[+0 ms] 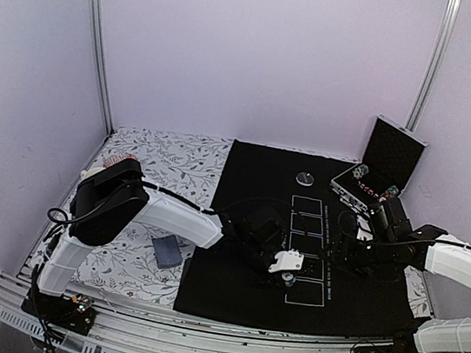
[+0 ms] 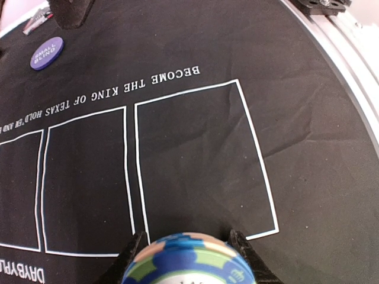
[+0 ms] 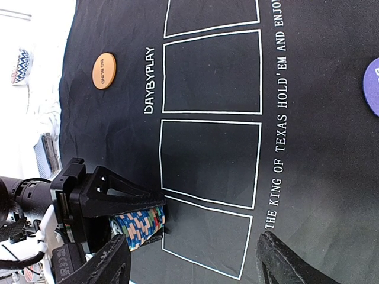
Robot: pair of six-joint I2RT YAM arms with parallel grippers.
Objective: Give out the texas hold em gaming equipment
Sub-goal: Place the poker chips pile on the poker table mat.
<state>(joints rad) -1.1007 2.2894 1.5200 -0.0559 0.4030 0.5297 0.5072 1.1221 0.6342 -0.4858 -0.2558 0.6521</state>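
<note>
Because the black mat marks the playing area, the right jaws stand apart and empty above it, clear of the left jaws, which are clamped on a chip stack low beside the end card outline, presumably for set-down.

One orange disc, one purple disc, one silver disc, one held chip stack and one card pile are counted.

Top: high, from behind. Wrists: close, downward, share black mat.
</note>
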